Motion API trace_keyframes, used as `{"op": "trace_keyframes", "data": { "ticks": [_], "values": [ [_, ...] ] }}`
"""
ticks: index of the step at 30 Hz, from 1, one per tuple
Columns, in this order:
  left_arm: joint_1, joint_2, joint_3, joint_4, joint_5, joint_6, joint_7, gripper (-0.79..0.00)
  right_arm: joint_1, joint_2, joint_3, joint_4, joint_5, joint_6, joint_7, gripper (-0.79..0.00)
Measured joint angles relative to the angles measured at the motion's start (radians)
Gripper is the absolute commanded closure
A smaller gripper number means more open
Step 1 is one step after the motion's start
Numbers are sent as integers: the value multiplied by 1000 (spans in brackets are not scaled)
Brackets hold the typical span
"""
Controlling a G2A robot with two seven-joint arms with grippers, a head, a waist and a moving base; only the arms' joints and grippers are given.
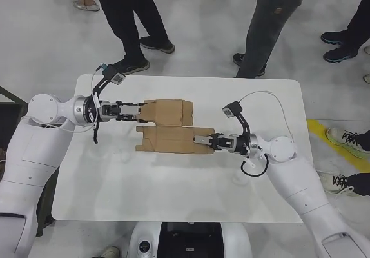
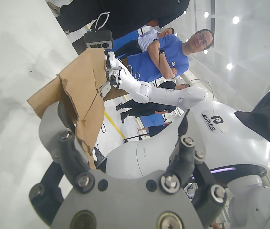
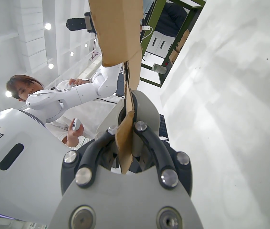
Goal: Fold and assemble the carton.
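Right pincer point(image 3: 128, 110) clamps carton point(image 1: 169, 138); left pincer point(image 1: 137, 111) open beside.

The carton point(image 1: 167, 126), met by the left gripper point(image 1: 138, 111) at one end and clamped by the right gripper point(image 1: 202, 140) at the other, bars the middle of the table point(image 1: 172, 193) with both arms, leaving open passage over the near half and a narrower far strip.

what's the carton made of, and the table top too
The carton looks like brown corrugated cardboard, matte and uncoated; its ragged edge in the right wrist view shows fluting. The table has a smooth white top with a faint sheen, probably laminate or painted board; the look alone doesn't settle it.
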Motion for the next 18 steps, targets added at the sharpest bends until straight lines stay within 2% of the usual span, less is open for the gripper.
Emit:
{"op": "trace_keyframes", "data": {
  "ticks": [3,6,10,17,18],
  "values": [
    [-2,0,-1,6,30,-5,16,-299,4,-1,-2,4,2,-1,0,0],
    [-2,-2,0,10,40,-5,24,-197,6,-1,-2,5,2,-3,-1,0],
    [-5,-3,1,18,60,-2,36,-188,7,-1,-2,3,3,-3,-2,0],
    [-6,-5,4,24,83,12,58,-123,6,-1,-3,1,8,-7,-1,0],
    [-7,-5,4,24,85,14,59,-105,6,-1,-3,1,8,-8,-1,-114]
  ]
}}
